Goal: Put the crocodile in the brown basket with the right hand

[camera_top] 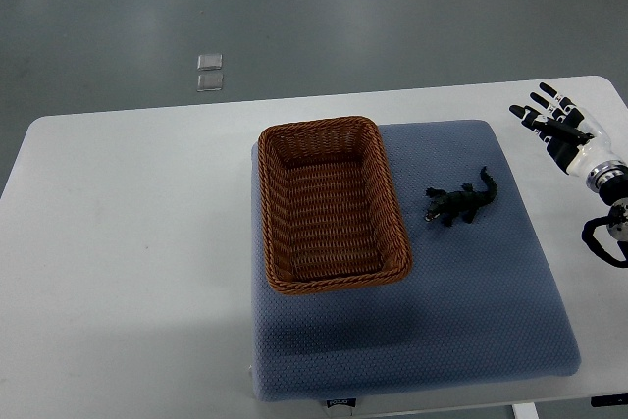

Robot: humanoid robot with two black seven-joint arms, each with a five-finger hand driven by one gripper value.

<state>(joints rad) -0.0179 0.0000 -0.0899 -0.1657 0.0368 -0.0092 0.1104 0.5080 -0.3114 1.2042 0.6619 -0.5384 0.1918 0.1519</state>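
Beside basket (331,205), crocodile (458,202) diagonal, head lower-left

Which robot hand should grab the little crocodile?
The right hand. It is open at the table's right edge, on the same side as the crocodile, which lies on the blue mat right of the brown basket. The left hand shows only partly.

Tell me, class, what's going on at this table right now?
A robot's right hand hovers with fingers spread over the table's right edge, holding nothing. The toy crocodile lies on the blue mat, just right of the brown basket, which is empty. Nothing has been picked up yet. The left hand is partly in view.
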